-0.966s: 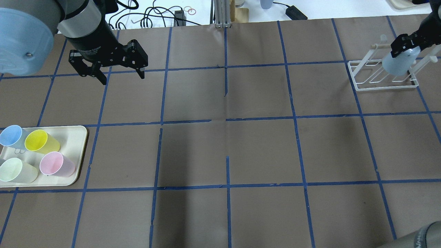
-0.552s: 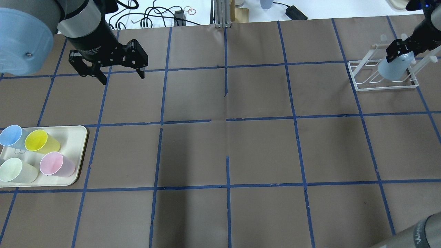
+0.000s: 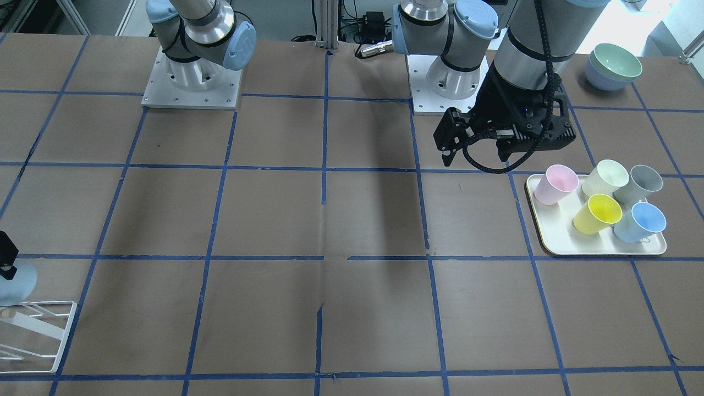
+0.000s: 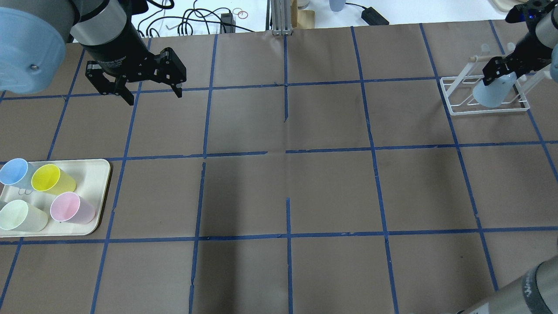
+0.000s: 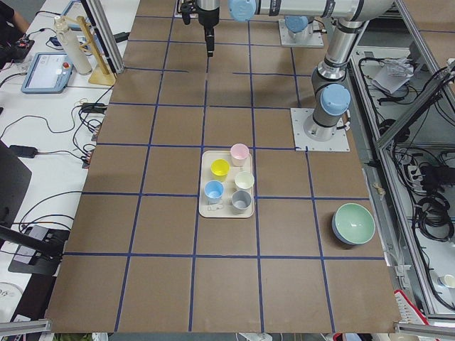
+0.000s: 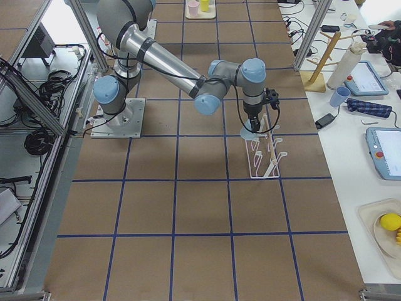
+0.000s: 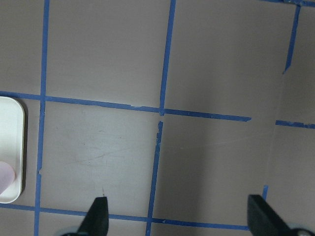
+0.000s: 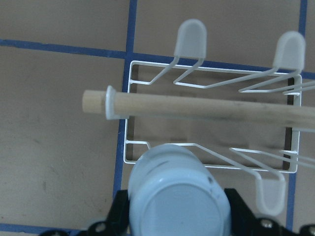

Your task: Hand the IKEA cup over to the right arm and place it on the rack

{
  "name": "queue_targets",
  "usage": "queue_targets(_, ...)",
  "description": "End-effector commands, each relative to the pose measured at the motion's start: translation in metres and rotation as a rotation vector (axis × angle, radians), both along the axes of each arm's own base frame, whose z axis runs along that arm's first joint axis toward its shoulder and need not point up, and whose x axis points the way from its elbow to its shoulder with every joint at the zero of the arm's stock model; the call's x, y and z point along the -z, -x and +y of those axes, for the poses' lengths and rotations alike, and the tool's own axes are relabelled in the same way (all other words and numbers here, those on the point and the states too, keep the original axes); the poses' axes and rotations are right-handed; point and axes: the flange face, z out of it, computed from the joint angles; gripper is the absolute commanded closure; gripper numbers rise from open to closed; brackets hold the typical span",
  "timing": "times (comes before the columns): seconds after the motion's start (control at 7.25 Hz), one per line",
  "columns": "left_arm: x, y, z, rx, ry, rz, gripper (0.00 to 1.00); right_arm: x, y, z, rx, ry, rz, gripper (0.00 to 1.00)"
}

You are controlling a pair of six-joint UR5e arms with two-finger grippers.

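My right gripper is shut on the pale blue IKEA cup and holds it upside down over the white wire rack at the far right. In the right wrist view the cup's base sits between the black fingers, just in front of the rack's wooden rod and above the wire base. The exterior right view shows the cup at the rack's far end. My left gripper is open and empty above the table at the far left, its fingertips wide apart.
A cream tray at the left front holds a second blue cup, a yellow cup, a pink cup and a pale green cup. Stacked bowls stand beside the left arm's base.
My right gripper has moved the cup left and down, closer over the rack's wire base. My left gripper has not moved and stays open.
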Motion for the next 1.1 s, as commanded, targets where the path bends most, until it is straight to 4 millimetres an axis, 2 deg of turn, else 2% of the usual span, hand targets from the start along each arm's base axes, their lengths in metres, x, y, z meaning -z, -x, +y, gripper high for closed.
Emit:
queue_targets(0.0, 0.002, -0.003, 0.000, -0.004, -0.003, -0.004, 0.00, 0.008, 0.001, -0.002, 0.001, -0.010, -0.007, 0.78)
queue_targets(0.14, 0.001, -0.002, 0.000, -0.003, -0.002, -0.004, 0.00, 0.009, 0.001, -0.002, 0.000, -0.010, -0.006, 0.37)
queue_targets(0.28, -0.001, -0.001, 0.000, -0.001, 0.003, 0.001, 0.00, 0.010, 0.004, -0.005, -0.002, 0.013, 0.016, 0.00)
queue_targets(0.55, -0.001, 0.001, 0.000, 0.000, 0.001, 0.004, 0.00, 0.008, 0.006, -0.006, 0.000, 0.022, 0.033, 0.00)
queue_targets(0.69, 0.000, 0.001, 0.001, 0.000, 0.000, 0.004, 0.00, -0.003, 0.003, -0.003, 0.000, 0.031, 0.034, 0.00)
queue_targets(0.97, 0.000, 0.000, 0.001, 0.000, 0.000, 0.002, 0.00, -0.038, -0.005, 0.012, 0.001, 0.034, 0.035, 0.00)
